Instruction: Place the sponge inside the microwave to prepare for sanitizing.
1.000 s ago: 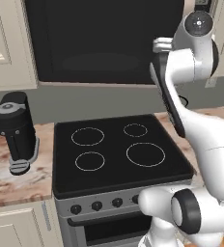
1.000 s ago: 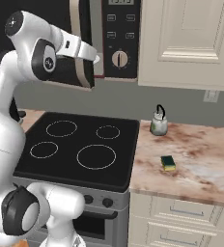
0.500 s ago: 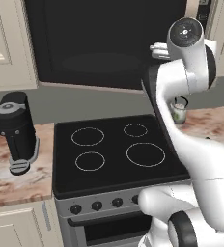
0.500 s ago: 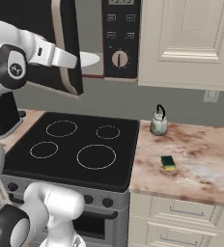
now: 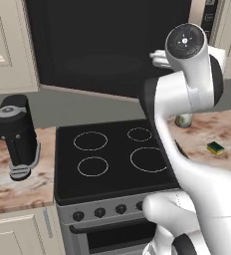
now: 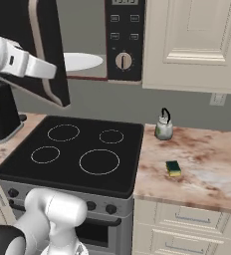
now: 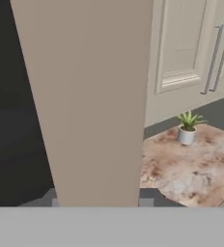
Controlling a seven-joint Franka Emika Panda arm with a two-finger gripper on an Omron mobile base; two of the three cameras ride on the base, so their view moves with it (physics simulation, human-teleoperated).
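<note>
From the left base view, the microwave's [image 5: 107,45] dark glass door stands swung open above the black stove [image 5: 112,157], its face turned toward the camera and hiding the cavity; the white arm reaches up to the door's right edge. A black coffee machine [image 5: 17,134] stands on the counter left of the stove, and the sponge [image 5: 216,148] lies on the marbled counter [image 5: 212,134] to the right, well apart from the microwave. From the right base view, the open cavity shows a white round plate [image 6: 82,62] with nothing on it, beside the button panel with its round knob [image 6: 122,61]. A small kettle [image 6: 163,127] stands at the back of the counter; the sponge lies nearer the front edge. In the hand view, the gripper [image 7: 100,202] is clenched around the beige door handle [image 7: 92,101], with a potted plant [image 7: 187,128] on the counter beyond.
</note>
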